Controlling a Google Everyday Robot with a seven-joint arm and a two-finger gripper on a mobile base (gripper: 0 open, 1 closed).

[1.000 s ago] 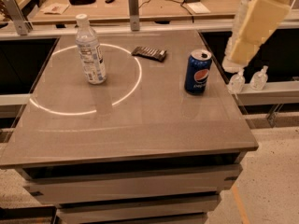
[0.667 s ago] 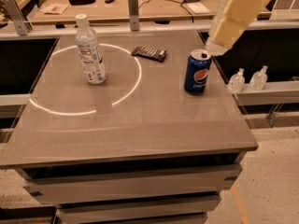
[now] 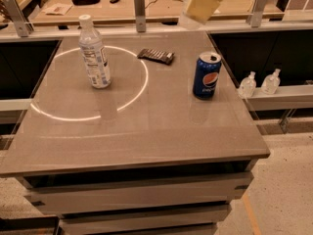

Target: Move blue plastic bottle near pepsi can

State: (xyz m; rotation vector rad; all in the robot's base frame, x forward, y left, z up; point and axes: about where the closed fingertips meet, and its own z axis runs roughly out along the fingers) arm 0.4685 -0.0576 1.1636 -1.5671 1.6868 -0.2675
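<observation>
The blue plastic bottle (image 3: 94, 53), clear with a white cap and a pale label, stands upright at the back left of the grey table (image 3: 146, 126). The pepsi can (image 3: 206, 76), dark blue with the round logo, stands upright at the right side of the table, well apart from the bottle. My gripper (image 3: 191, 18) hangs at the end of the pale yellow arm at the top of the view. It is above the table's back edge, behind the can and to the right of the bottle. It touches neither.
A flat dark snack wrapper (image 3: 155, 56) lies between bottle and can, toward the back. Two small clear pump bottles (image 3: 247, 84) stand on a ledge right of the table. A metal rail with posts (image 3: 140, 4) runs behind the table. A bright ring of light marks the left tabletop.
The arm has swung left and upward, from beside the can's right to above the table's back edge. Bottle and can have not moved.
</observation>
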